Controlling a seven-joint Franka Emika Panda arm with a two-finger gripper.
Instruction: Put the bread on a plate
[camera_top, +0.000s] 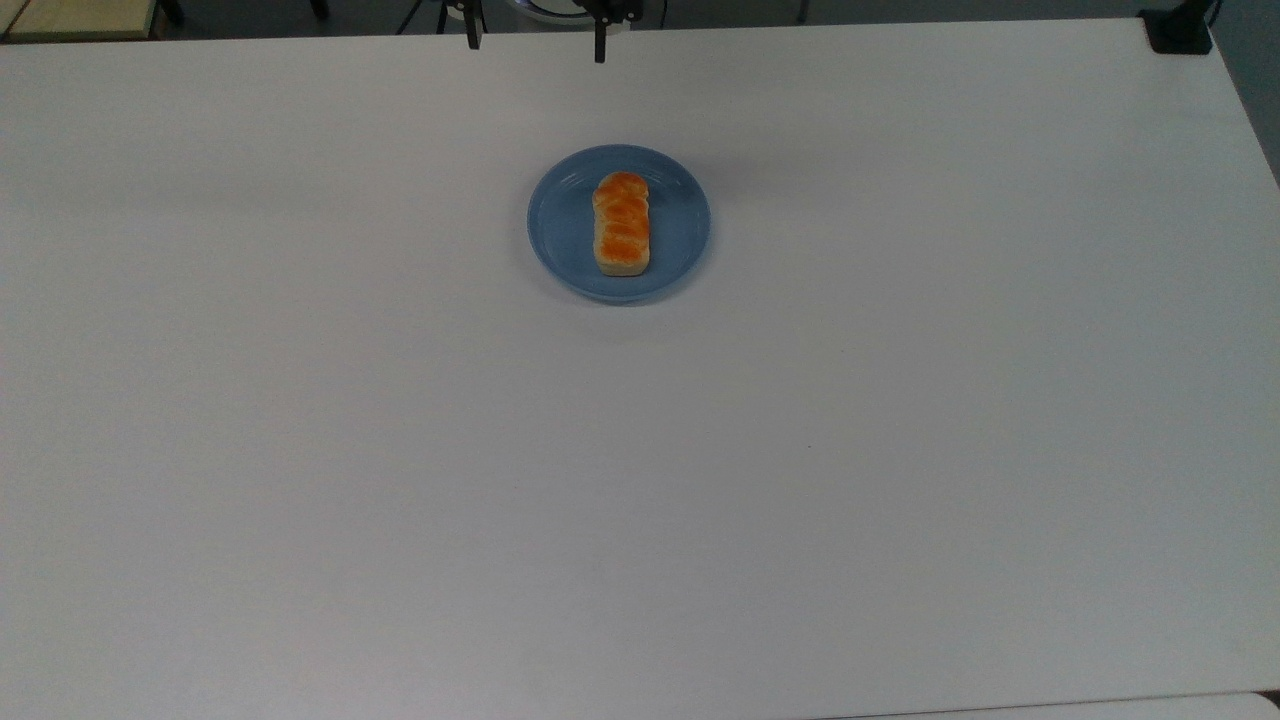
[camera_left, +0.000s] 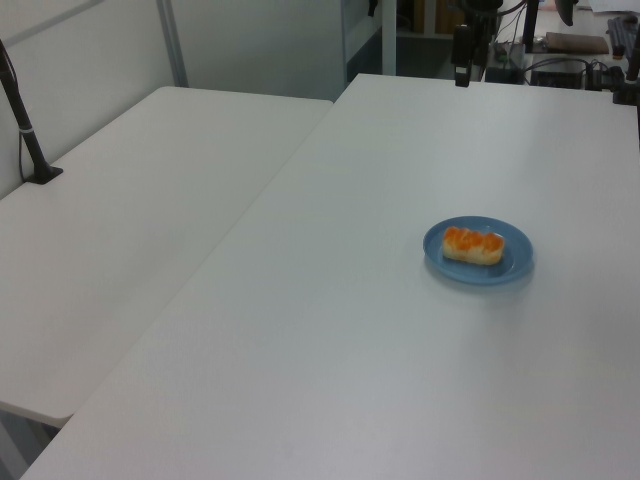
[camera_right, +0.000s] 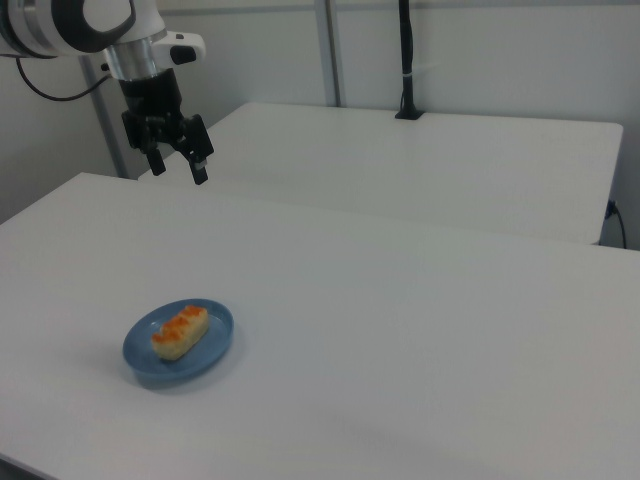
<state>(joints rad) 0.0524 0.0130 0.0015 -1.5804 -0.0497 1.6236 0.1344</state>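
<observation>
**Bread on the plate, gripper raised and apart**

While the bread (camera_top: 621, 223) lies lengthwise across the middle of the plate (camera_top: 680, 225), nothing stands between it and the gripper (camera_right: 179, 167); the white table (camera_top: 640, 480) around the plate is bare on every side. In the right view the gripper hangs in the air above the table's far edge, well apart from the plate, its two fingers spread wide and holding nothing; in the top view the two fingertips (camera_top: 599, 50) show at the upper edge, well apart from each other.

Counted: one loaf, one plate, one arm (camera_right: 90, 25) with one gripper, two tables. The loaf shows an orange-brown glazed top and pale sides, and it stays inside the rim at both ends; the plate is round and light blue.

A second white table (camera_left: 110, 250) stands just beside the first, with a narrow seam between them in the left view; a black post (camera_left: 25, 135) rises from a foot on that second table, at the left view's left. A black clamp (camera_top: 1180, 28) sits at the main table's corner, at the top view's upper right; pale wall panels with grey uprights (camera_right: 328, 50) close the room behind in the right view; cables and dark equipment (camera_left: 575, 60) lie past the table's far end in the left view.
</observation>
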